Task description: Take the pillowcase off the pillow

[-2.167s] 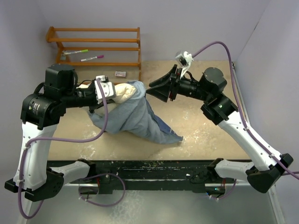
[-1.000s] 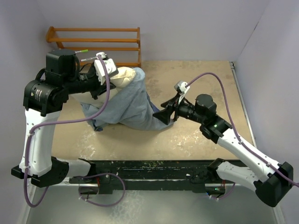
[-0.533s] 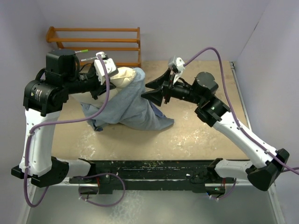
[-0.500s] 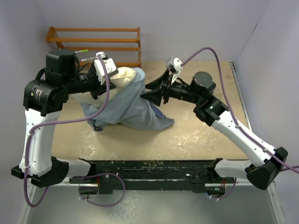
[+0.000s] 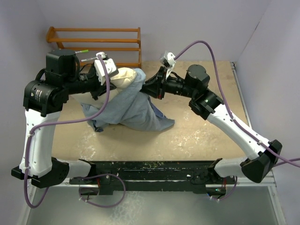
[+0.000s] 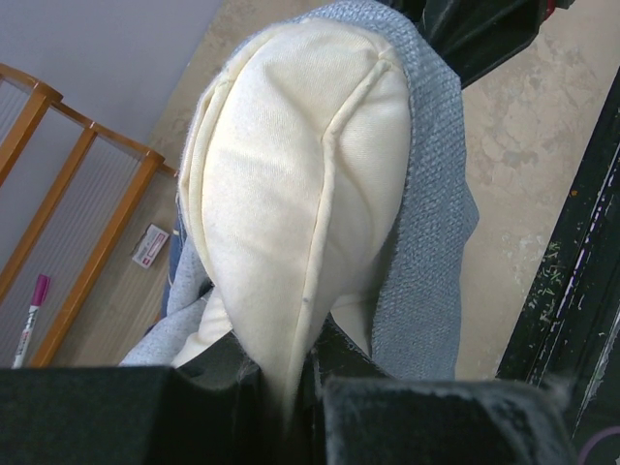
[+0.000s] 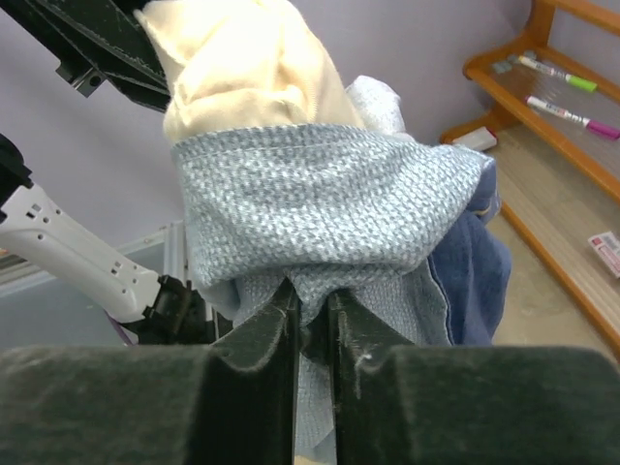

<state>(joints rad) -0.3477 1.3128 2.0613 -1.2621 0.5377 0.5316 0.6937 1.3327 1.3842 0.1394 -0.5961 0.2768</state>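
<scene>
My left gripper point(image 5: 114, 82) holds the cream pillow point(image 5: 123, 77) up off the table, shut on its seamed corner point(image 6: 291, 174). The pale blue-grey pillowcase point(image 5: 133, 110) covers the pillow's right and near sides and hangs down onto the table. My right gripper point(image 5: 146, 87) is at the pillowcase's bunched rim, just right of the pillow. In the right wrist view its fingers point(image 7: 276, 325) are shut on a pinched fold of the woven pillowcase point(image 7: 320, 199), with the pillow point(image 7: 242, 68) bulging out above. The left wrist view shows my left gripper point(image 6: 291, 387) and the pillowcase point(image 6: 426, 194) wrapped along the pillow's right side.
A wooden rack point(image 5: 93, 41) stands at the back left against the wall, with markers point(image 7: 557, 73) on its shelves. A small white card point(image 6: 150, 245) lies on the table near it. Grey walls close in the table at the back and sides.
My right gripper has swung up and left from the pillowcase's lower right end to its rim beside the pillow and has shut on the fabric. The left arm has held still for the last second.
</scene>
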